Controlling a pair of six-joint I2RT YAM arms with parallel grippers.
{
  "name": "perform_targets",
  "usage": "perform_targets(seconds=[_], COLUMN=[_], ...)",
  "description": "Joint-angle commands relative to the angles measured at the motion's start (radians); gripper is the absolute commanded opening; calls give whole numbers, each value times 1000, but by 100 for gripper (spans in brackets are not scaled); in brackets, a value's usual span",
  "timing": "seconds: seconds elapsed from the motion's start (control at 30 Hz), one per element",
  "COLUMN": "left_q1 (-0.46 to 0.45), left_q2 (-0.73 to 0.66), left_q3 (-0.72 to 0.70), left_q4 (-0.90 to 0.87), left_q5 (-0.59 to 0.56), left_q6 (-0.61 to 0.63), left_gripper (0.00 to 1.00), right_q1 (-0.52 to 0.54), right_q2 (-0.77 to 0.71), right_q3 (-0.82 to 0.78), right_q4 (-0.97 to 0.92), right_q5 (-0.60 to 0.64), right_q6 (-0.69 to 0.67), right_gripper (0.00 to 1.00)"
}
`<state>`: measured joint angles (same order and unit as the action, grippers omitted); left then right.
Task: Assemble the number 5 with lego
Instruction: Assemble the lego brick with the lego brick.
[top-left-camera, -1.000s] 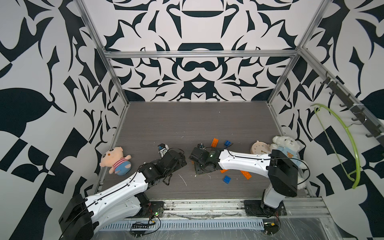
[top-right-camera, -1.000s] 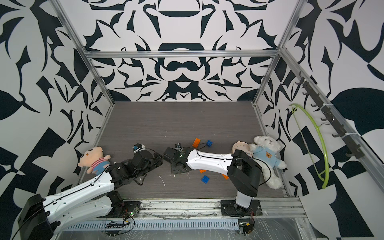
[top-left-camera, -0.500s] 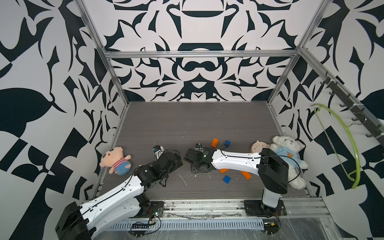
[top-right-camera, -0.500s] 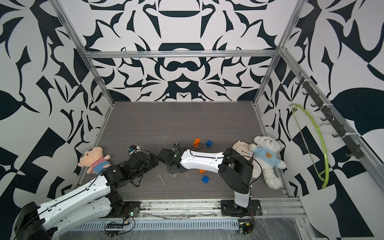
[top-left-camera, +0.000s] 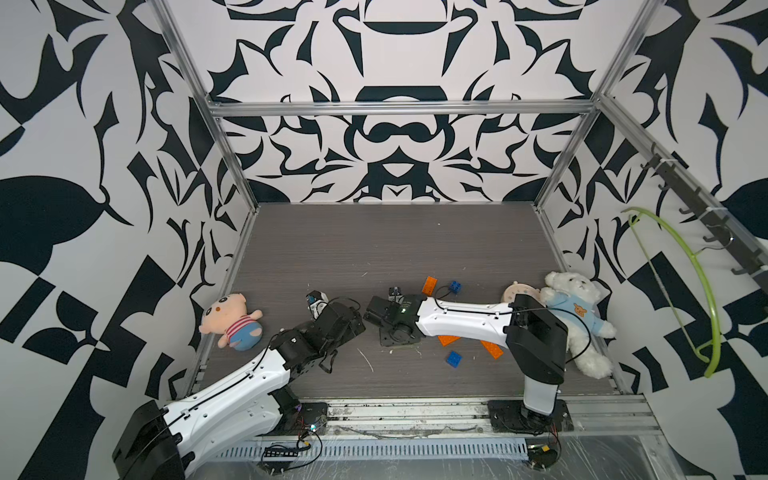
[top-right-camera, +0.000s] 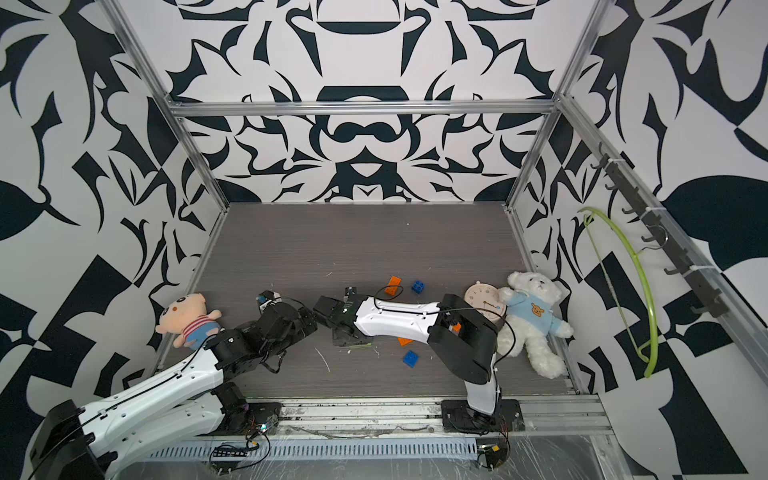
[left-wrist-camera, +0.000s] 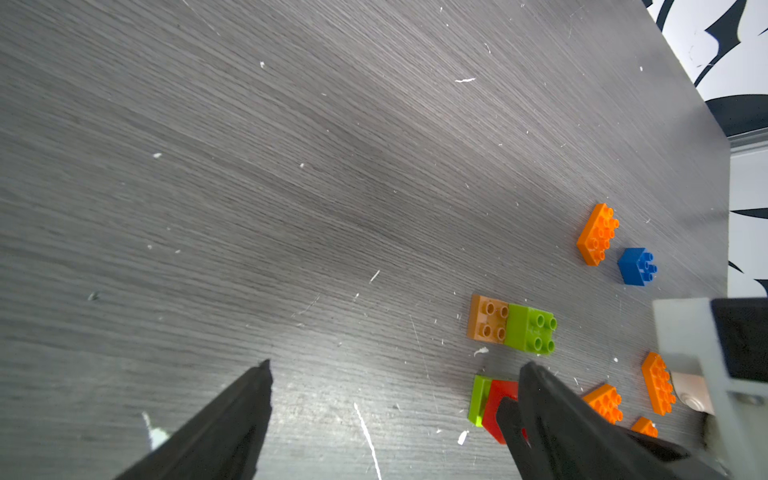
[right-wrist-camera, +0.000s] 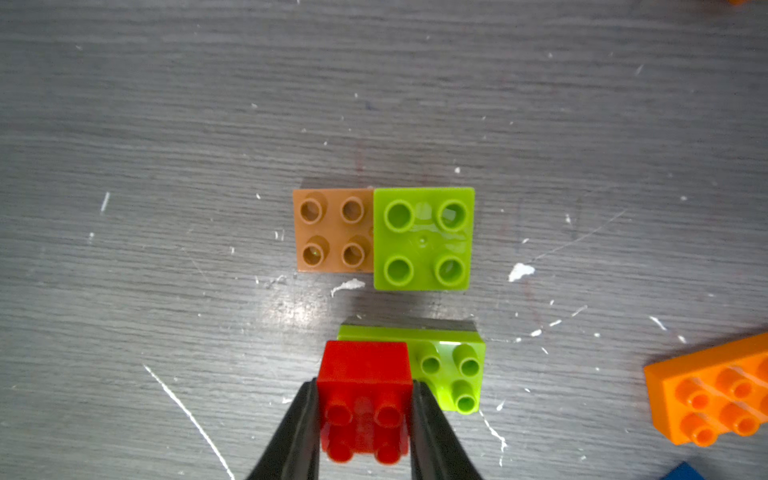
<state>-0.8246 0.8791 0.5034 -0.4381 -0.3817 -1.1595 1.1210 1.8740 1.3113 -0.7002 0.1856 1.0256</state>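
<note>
A dark wood-grain desk (top-left-camera: 374, 249) fills a booth with black-and-white patterned walls. My left arm (top-left-camera: 232, 395) and right arm (top-left-camera: 461, 320), both white, reach in from the near edge and almost meet near the middle. A white teddy bear (top-left-camera: 577, 316) lies at the right edge and a pink plush doll (top-left-camera: 230, 322) at the left. A small round clock (top-right-camera: 482, 297) rests against the bear.

My left fingers (left-wrist-camera: 536, 382) are spread wide and empty above the desk, just left of the lego. My right fingers (right-wrist-camera: 417, 395) are clamped on a red brick (right-wrist-camera: 363, 361), which sits over one end of a lime green oblong (right-wrist-camera: 453, 361). Just beyond, a tan square brick (right-wrist-camera: 332, 230) and a lime green square brick (right-wrist-camera: 424, 237) touch side by side. To the right, an orange brick (top-left-camera: 429, 286) and a blue brick (top-left-camera: 455, 286) lie farther back. Another blue brick (top-left-camera: 455, 358) lies nearer.
</note>
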Motion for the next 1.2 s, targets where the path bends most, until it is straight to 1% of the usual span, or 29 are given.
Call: perform_targets(seconds=[0.0, 0.17, 0.2, 0.4, 0.6, 0.77, 0.83, 1.03, 1.17], left_q1=[3, 4, 4, 4, 4, 3, 4, 4, 4], left_q2=[4, 1, 1, 9, 20, 29, 30, 25, 16], left_q3=[5, 4, 2, -5, -4, -4, -2, -3, -7], left_q4=[1, -11, -9, -4, 0, 3, 3, -1, -8], left_q5=[-2, 7, 10, 29, 41, 43, 41, 37, 33], left_q6=[9, 6, 5, -3, -3, -5, -3, -6, -10], left_gripper=[99, 99, 99, 99, 99, 99, 99, 99, 99], right_q1=[4, 4, 4, 5, 3, 0, 0, -2, -5], right_q2=[5, -5, -5, 16, 19, 3, -10, -26, -16], right_q3=[37, 23, 20, 22, 9, 16, 23, 28, 25], right_q4=[-46, -49, -45, -24, -42, -48, -47, -38, -19], right_q5=[11, 10, -24, -51, -12, -10, 27, 41, 25], right_q6=[-7, -12, -14, -17, -10, -15, -18, -13, -9], right_gripper=[29, 28, 29, 28, 28, 28, 28, 28, 28])
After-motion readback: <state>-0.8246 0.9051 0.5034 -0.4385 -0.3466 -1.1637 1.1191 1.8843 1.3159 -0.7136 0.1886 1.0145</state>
